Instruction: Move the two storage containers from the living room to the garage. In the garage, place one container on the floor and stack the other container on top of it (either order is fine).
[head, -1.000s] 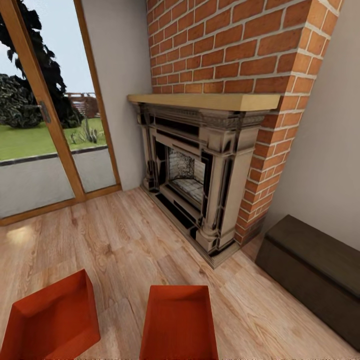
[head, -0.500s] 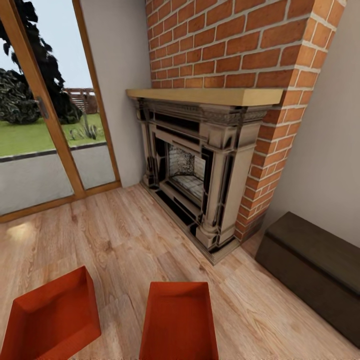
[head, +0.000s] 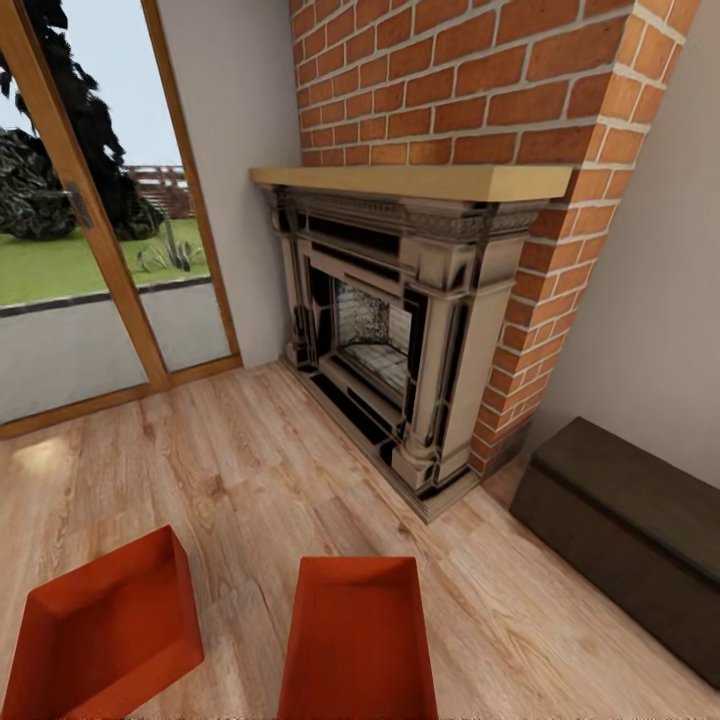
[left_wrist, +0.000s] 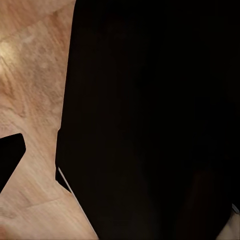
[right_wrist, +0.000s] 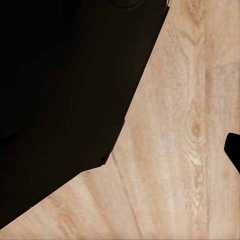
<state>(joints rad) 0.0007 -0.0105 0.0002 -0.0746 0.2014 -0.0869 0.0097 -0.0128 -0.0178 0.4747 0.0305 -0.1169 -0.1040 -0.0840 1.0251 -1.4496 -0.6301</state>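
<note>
Two orange-red storage containers stand on the living room's light wood plank flooring (head: 250, 470), at the near edge of the head view. The left container (head: 105, 625) is turned at an angle and shows its empty inside. The right container (head: 358, 640) lies straight ahead, lidless and empty, cut off by the picture's lower edge. A gap of bare planks separates the two. In both wrist views a large black mass (left_wrist: 150, 120) (right_wrist: 60, 90) hangs over the same wood planks.
A brick-and-cream fireplace (head: 400, 330) with a pale mantel stands ahead. A dark brown wooden chest (head: 630, 540) sits against the wall on the right. Wood-framed glass doors (head: 90, 250) on the left look out on a lawn.
The whole head view has shifted slightly, so the camera has moved a little towards the fireplace. The containers themselves lie as before.
</note>
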